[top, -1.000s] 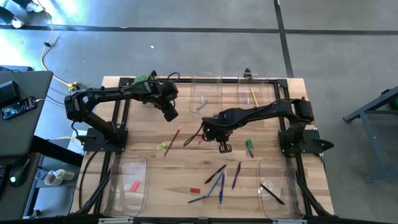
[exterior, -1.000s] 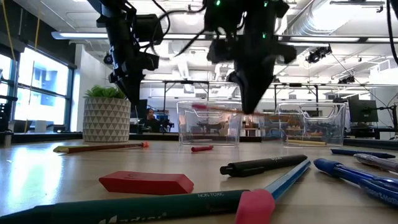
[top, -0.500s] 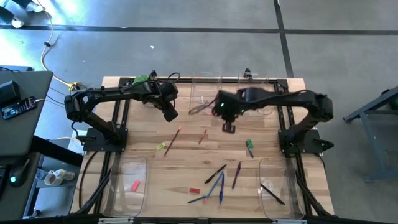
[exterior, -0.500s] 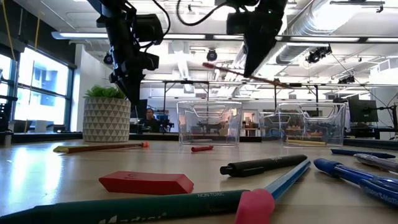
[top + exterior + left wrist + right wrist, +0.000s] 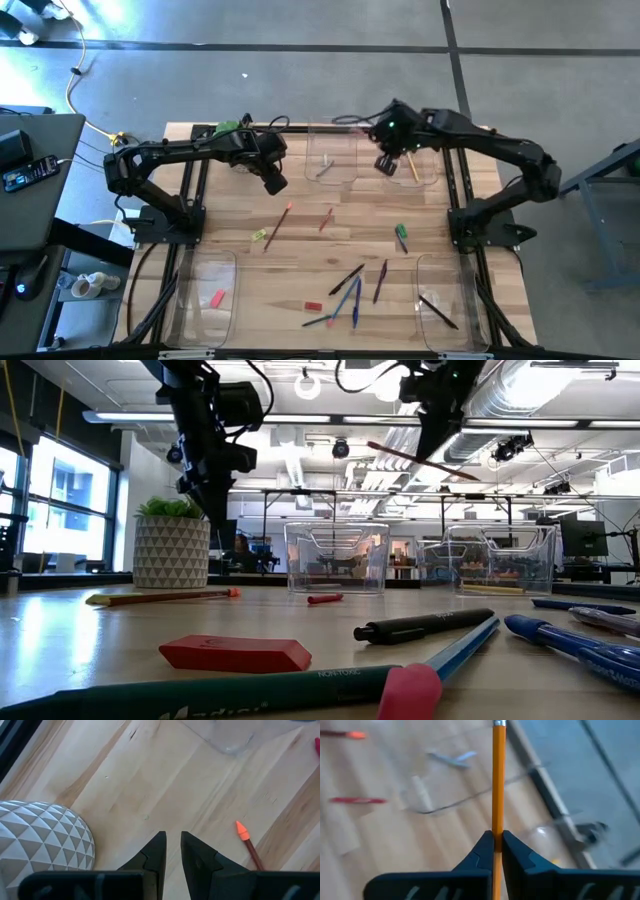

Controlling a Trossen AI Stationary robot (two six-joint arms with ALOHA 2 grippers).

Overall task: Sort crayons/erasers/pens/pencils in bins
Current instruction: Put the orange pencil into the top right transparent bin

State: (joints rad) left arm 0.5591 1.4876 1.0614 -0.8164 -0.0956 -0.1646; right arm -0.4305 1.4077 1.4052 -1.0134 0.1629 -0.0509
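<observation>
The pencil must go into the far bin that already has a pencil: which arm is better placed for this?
The right. Its gripper is shut on the pencil and hangs high over the far bins, close to the bin holding a yellow pencil. The left gripper holds nothing and hangs near the plant.

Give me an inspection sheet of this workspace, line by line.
Surface: wooden table, with loose items on it.
Job's things: four clear bins; one far bin holds a yellow pencil; pens, crayons and erasers scattered at centre.
Clutter: potted plant at the far left.
Grippers: right gripper shut on an orange pencil, raised over the far bins; left gripper slightly open, empty, above the table near the plant.
Cables: yellow cable on the floor to the left.
Surroundings: side desk with devices; open hall behind.
</observation>
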